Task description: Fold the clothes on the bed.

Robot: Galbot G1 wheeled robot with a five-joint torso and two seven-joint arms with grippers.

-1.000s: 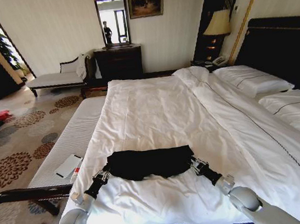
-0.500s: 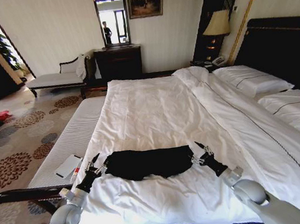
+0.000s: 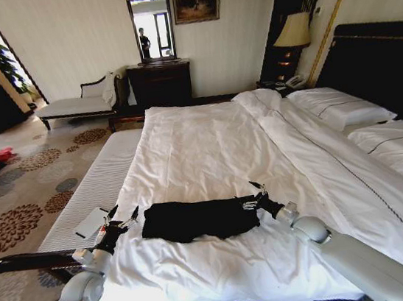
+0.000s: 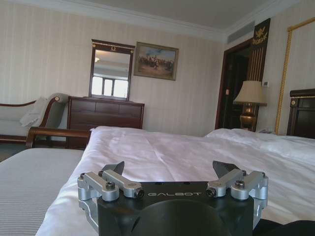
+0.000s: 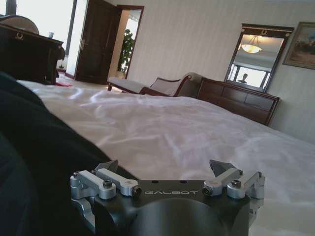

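The black T-shirt (image 3: 199, 219) lies bunched on the near part of the bed (image 3: 209, 149); its lettering cannot be made out. Left gripper (image 3: 120, 216) sits just left of it, jaws spread, empty. Right gripper (image 3: 252, 194) sits at its right edge, jaws spread.
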